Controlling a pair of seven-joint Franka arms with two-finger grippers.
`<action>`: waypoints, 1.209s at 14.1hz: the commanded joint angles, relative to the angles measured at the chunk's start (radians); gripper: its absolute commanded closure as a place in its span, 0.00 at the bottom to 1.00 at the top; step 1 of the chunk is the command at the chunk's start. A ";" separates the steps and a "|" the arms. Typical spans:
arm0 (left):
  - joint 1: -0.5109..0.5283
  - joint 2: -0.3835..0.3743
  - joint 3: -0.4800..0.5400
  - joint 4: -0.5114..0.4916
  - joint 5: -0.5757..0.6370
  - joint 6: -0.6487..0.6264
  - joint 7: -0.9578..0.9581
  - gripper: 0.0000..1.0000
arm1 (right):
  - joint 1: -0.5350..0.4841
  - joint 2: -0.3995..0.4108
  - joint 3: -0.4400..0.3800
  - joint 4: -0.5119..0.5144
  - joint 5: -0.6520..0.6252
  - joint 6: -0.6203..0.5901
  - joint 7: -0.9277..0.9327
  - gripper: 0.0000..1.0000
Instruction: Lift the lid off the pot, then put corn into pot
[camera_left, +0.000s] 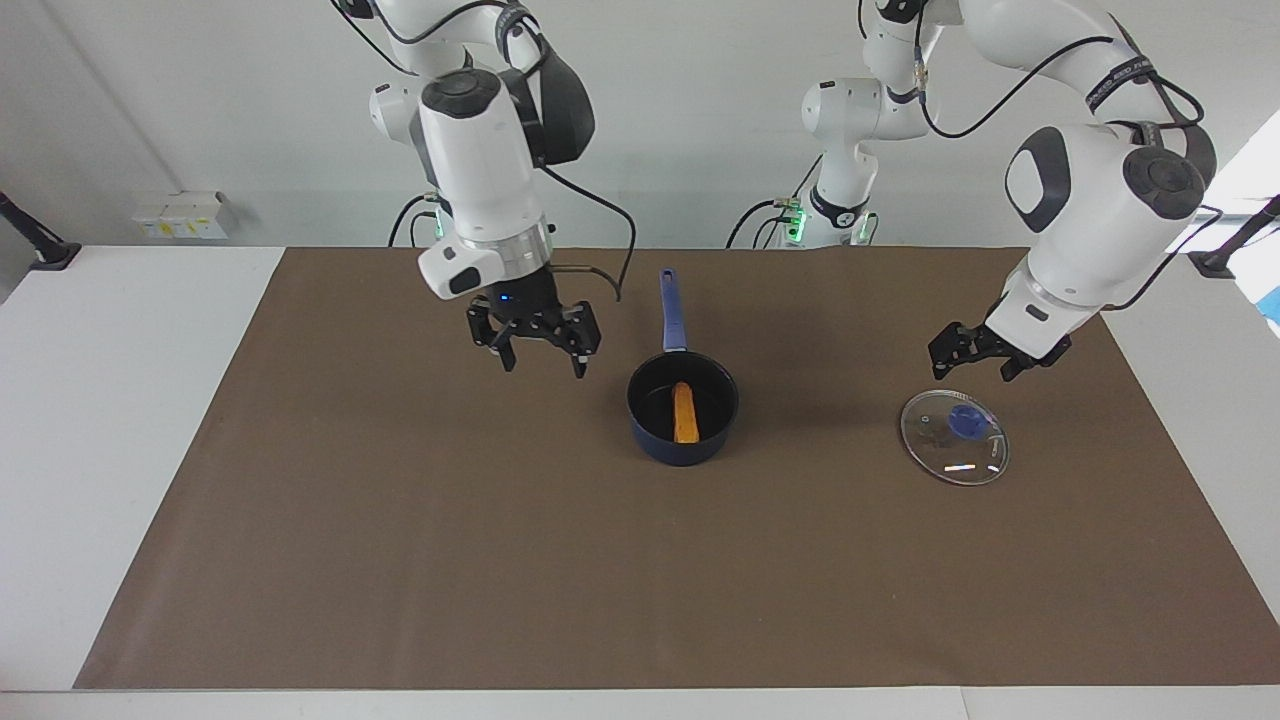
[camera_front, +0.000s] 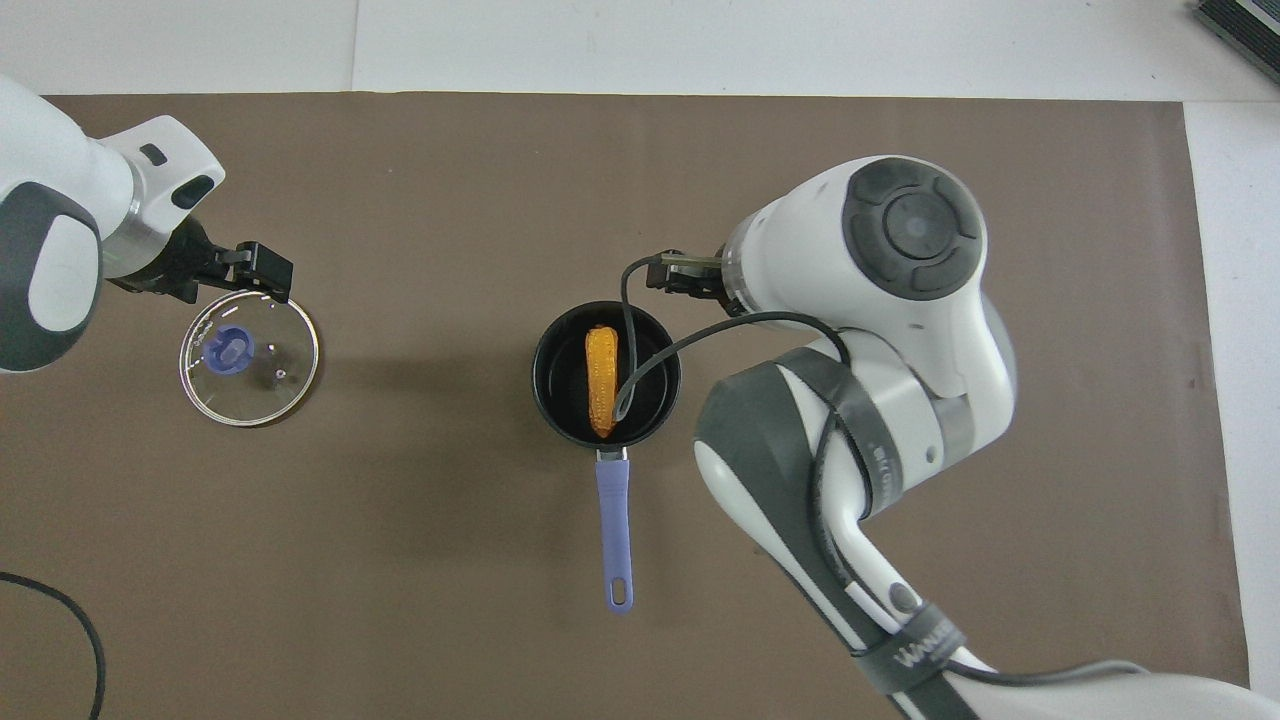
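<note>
The dark blue pot (camera_left: 680, 448) stands mid-mat, its long handle (camera_left: 672, 310) pointing toward the robots. The yellow-orange corn (camera_left: 684, 412) lies inside it, as the overhead view shows: pot (camera_front: 560, 385), corn (camera_front: 601, 378). The glass lid (camera_left: 955, 455) with its blue knob (camera_left: 965, 422) lies flat on the mat toward the left arm's end; it also shows in the overhead view (camera_front: 270, 380). My left gripper (camera_left: 972, 368) hangs open and empty high above the lid's edge. My right gripper (camera_left: 543, 362) is open and empty, in the air beside the pot toward the right arm's end.
A brown mat (camera_left: 400, 560) covers most of the white table (camera_left: 100, 450). A loose black cable (camera_front: 640, 370) from my right wrist hangs over the pot in the overhead view. The right arm's elbow (camera_front: 850, 440) covers the mat beside the pot.
</note>
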 joint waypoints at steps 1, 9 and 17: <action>0.007 -0.064 0.003 -0.040 -0.017 -0.061 0.019 0.00 | -0.091 -0.101 0.014 -0.043 -0.013 -0.092 -0.091 0.00; 0.007 -0.136 0.022 0.003 -0.003 -0.201 0.061 0.00 | -0.206 -0.164 0.006 0.084 -0.016 -0.348 -0.136 0.00; 0.037 -0.123 0.025 0.106 -0.013 -0.307 0.056 0.00 | -0.234 -0.143 0.003 0.163 -0.053 -0.491 -0.286 0.00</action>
